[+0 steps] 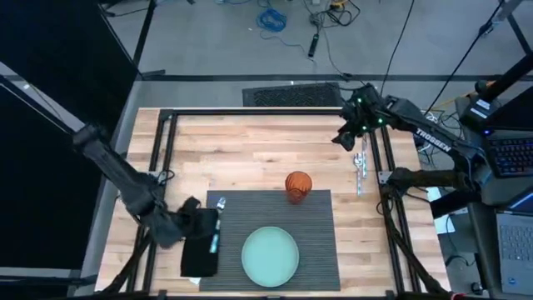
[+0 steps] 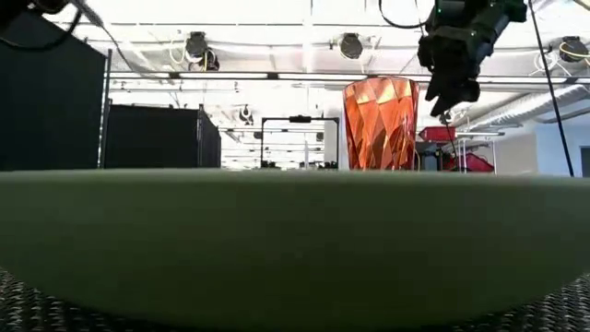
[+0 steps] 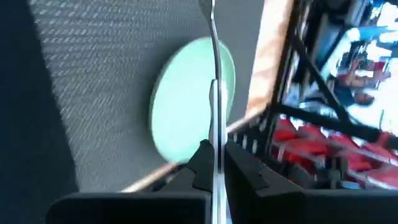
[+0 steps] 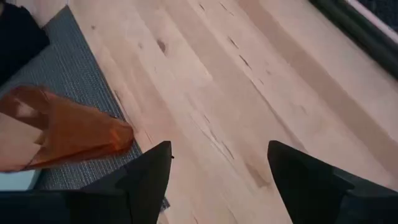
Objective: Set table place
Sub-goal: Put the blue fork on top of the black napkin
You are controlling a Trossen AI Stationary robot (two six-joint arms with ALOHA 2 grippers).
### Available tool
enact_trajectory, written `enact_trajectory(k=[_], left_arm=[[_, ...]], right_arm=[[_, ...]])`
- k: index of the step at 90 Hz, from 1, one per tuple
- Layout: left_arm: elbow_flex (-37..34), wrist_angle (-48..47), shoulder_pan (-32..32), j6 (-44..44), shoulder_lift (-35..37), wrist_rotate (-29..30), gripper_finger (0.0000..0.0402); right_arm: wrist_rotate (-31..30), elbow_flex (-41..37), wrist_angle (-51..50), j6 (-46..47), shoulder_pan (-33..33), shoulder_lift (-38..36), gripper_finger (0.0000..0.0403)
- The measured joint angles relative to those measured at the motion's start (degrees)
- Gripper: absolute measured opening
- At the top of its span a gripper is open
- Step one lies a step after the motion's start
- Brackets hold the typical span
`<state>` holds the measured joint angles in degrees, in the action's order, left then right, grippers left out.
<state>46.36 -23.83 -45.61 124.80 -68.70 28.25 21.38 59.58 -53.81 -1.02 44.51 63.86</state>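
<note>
Plate: pale green plate (image 1: 271,256) sits on near part of placemat, roughly centred; fills the low view's foreground
Placemat: dark grey ribbed placemat (image 1: 316,225) lies at near-centre of the wooden tabletop (image 1: 250,158)
Napkin: black napkin (image 1: 198,254) lies just beside placemat's left edge, partly under the L arm
L gripper: left gripper (image 3: 214,158) hovers over napkin at the placemat's left edge; fingers closed on a slim metal utensil (image 3: 214,93), prob. fork or knife, head not identifiable
Cup: orange faceted cup (image 1: 298,185) stands upright at placemat's far edge, right of centre
Spare cutlery: more metal cutlery (image 1: 360,162) lies on the tabletop near the right rail, well apart from placemat
R gripper: right gripper (image 4: 217,168) held high over far-right of tabletop, near the spare cutlery; fingers spread wide, holding nothing
Step in hand (est.): L arm placing utensil on napkin beside plate
Next move (est.): lower utensil flat and parallel to the placemat's edge, then release; R arm then descends on spare cutlery w/ fingers aligned across the handle
</note>
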Motion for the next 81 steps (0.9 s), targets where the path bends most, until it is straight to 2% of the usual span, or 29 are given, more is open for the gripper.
enact_trajectory(k=[13,24,37,47,60,81], left_arm=[[-0.03,0.59,-1.41,-0.11,-5.15,-0.47,0.0],[-0.03,-5.07,-4.1,0.22,-6.54,-3.75,0.0],[-0.03,-11.7,-6.39,0.24,-6.31,-1.53,0.0],[-0.28,-13.25,-8.41,-0.11,-6.09,-0.93,0.0],[-1.74,-11.46,-10.87,0.31,-7.57,-4.11,0.0],[-1.74,-9.26,-11.55,0.29,-13.08,-4.51,0.0]], right_arm=[[4.2,-0.09,2.56,2.78,-0.04,-0.17,0.0254],[6.08,-0.09,3.64,6.97,-1.1,-0.46,0.0254],[5.98,-0.09,3.7,12.87,-4.57,-0.57,0.0254],[5.66,-0.09,5.42,19.55,-8.57,-0.57,0.0254],[5.3,-0.09,10.63,27.59,-14.68,-0.57,0.0254],[-0.77,-0.09,17.32,38.22,-25.56,-0.55,0.0254]])
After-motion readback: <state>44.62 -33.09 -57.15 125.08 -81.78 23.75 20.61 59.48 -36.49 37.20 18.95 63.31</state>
